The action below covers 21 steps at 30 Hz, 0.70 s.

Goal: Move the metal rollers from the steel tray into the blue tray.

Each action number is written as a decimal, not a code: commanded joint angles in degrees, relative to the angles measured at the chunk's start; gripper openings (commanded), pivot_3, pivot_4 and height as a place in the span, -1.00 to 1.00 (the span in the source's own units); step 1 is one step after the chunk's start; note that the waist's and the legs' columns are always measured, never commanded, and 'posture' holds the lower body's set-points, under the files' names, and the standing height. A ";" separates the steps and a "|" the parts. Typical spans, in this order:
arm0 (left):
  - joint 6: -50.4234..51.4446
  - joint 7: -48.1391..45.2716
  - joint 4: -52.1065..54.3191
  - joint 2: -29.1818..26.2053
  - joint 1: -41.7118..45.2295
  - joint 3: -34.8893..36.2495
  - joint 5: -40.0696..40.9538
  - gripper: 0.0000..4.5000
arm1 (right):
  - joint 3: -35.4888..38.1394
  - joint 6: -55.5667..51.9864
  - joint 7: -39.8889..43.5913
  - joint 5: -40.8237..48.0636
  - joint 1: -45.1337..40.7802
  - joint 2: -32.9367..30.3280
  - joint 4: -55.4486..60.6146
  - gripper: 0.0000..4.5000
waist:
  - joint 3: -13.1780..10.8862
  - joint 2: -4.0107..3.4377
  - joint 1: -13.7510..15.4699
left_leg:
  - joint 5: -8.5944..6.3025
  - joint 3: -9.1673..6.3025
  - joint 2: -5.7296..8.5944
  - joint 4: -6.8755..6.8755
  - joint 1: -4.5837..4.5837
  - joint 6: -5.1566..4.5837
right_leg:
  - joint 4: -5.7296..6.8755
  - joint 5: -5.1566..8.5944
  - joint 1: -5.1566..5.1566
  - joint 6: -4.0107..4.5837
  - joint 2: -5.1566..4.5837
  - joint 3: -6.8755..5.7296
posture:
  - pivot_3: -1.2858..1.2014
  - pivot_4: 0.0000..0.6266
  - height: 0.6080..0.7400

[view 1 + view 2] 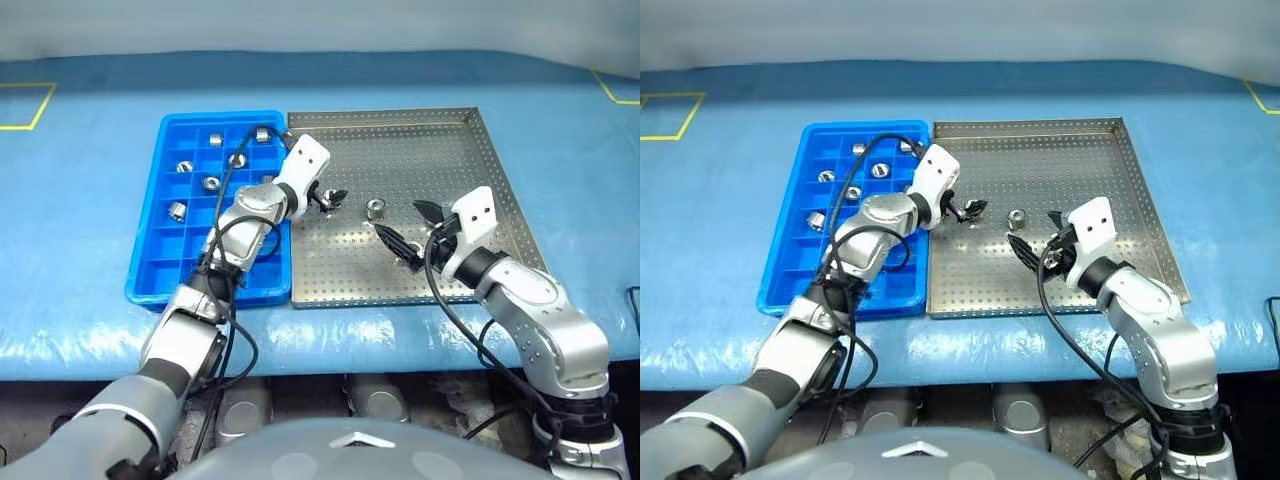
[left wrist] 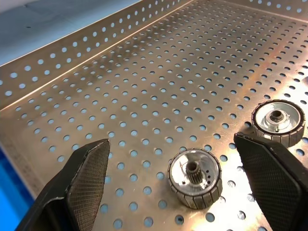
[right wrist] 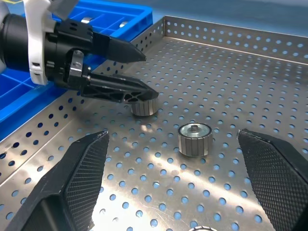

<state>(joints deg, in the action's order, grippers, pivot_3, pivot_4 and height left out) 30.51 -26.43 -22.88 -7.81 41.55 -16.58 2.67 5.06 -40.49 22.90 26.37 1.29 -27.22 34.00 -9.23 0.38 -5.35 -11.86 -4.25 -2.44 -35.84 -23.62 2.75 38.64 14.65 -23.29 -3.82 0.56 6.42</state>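
While both grippers gaped wide and empty, seven metal rollers point(image 1: 211, 183) sat in the blue tray point(image 1: 150, 270), three on the steel tray point(image 1: 470, 150).

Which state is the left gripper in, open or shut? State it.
Open. The left gripper has its two black fingers spread wide on either side of a metal roller standing on the steel tray, neither touching it.

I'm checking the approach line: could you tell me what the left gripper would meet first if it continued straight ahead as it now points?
Most likely the nearer metal roller, lying between the open left gripper's fingers on the steel tray.
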 commanded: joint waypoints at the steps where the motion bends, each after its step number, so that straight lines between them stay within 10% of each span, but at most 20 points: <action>1: 0.22 -1.82 -2.48 -0.07 1.45 -1.75 -2.18 0.99 | 1.70 -0.12 -1.13 0.84 0.49 0.45 3.17 1.00 | 0.08 -0.14 -0.58 | 0.00 0.01 -0.01 0.03 0.03 0.00 | 0.00 0.00 0.01 0.00 0.01 0.03 | -0.07 -0.52 1.00; 5: 3.32 -2.97 -3.55 -0.77 2.19 -3.95 -4.89 0.92 | 1.88 -0.30 -1.88 0.96 0.61 0.76 3.30 1.00 | 0.20 -0.34 -1.20 | 0.01 0.00 0.00 0.14 0.27 -0.02 | 0.00 0.02 0.20 0.00 0.02 0.02 | -0.07 -0.52 1.00; 12: 7.02 -5.23 -2.68 -1.31 3.02 -5.28 -6.34 0.01 | 1.97 -0.06 -3.39 0.92 -1.07 1.55 1.73 1.00 | 0.19 -0.32 -2.40 | 0.01 0.00 -0.02 0.25 0.34 -0.03 | 0.00 0.04 0.23 0.03 0.05 0.05 | -0.06 -0.52 1.00; 21: 1.94 -5.54 6.33 0.16 1.07 5.43 2.52 0.01 | 1.23 0.28 -3.80 0.66 -1.80 1.79 0.48 1.00 | 0.16 -0.31 -2.24 | 0.01 0.02 -0.03 0.32 0.31 -0.03 | -0.02 0.05 0.16 0.04 0.05 0.08 | -0.05 -0.52 1.00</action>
<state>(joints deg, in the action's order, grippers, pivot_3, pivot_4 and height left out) 35.21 -31.44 -22.21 -7.99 41.99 -15.60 1.64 5.61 -40.75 18.92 26.86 0.17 -25.56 33.68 -9.07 0.07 -7.58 -11.84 -4.24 -2.48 -35.53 -23.40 2.72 38.62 14.70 -23.20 -3.79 0.60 6.48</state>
